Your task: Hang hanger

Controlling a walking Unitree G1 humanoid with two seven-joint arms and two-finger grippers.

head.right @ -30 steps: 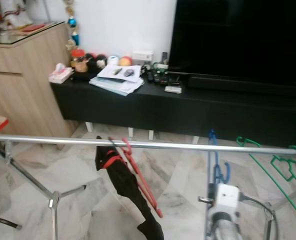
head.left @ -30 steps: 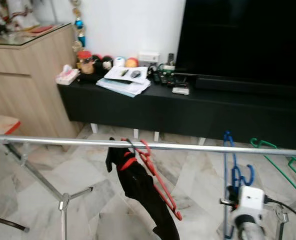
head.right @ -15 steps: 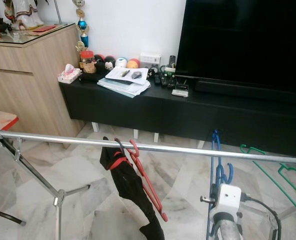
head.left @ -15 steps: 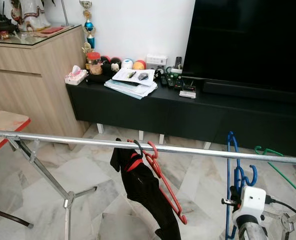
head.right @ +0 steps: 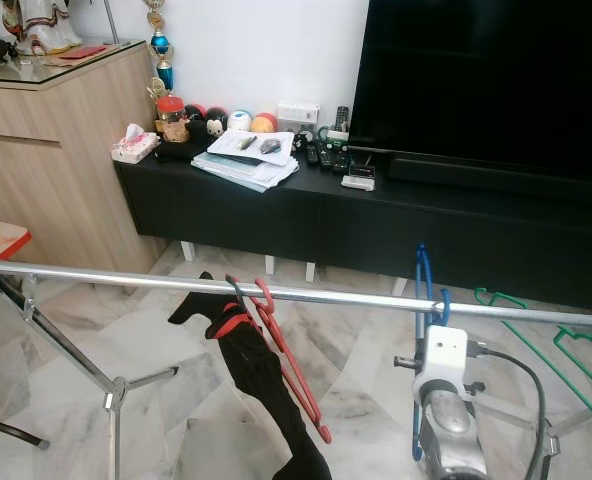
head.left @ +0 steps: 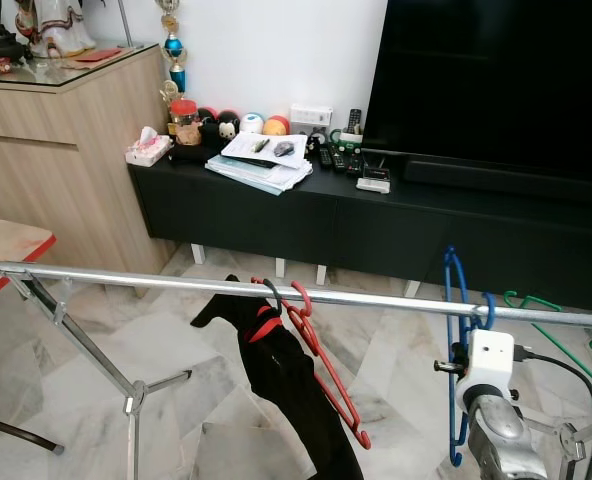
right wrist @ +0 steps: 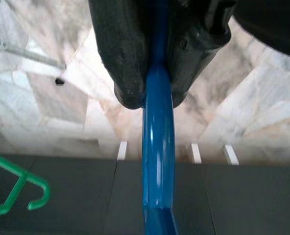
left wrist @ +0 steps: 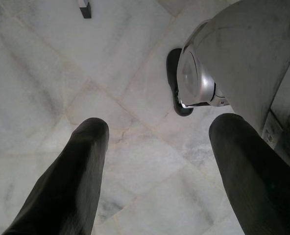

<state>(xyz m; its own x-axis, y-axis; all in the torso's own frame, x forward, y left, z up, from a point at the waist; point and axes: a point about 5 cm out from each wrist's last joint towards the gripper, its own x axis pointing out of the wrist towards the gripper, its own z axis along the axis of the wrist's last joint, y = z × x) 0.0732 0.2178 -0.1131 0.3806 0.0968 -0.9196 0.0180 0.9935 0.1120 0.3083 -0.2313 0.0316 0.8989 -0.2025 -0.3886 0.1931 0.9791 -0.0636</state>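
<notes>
Hangers: 1 blue (head.left: 451, 300), 1 red (head.left: 321, 360), 2 green (head.left: 561, 335).

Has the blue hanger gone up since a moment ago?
Yes. The blue hanger, gripped by the right tool, now rises higher above the metal rail than before, and its hook sits at rail height instead of below it.

No text, label, brand, number or sign can be read. The white papers (head.left: 259, 158) stacked on the long black low cabinet (head.left: 276, 215), at about eleven o'clock, carry marks too small and blurred to make out.
</notes>
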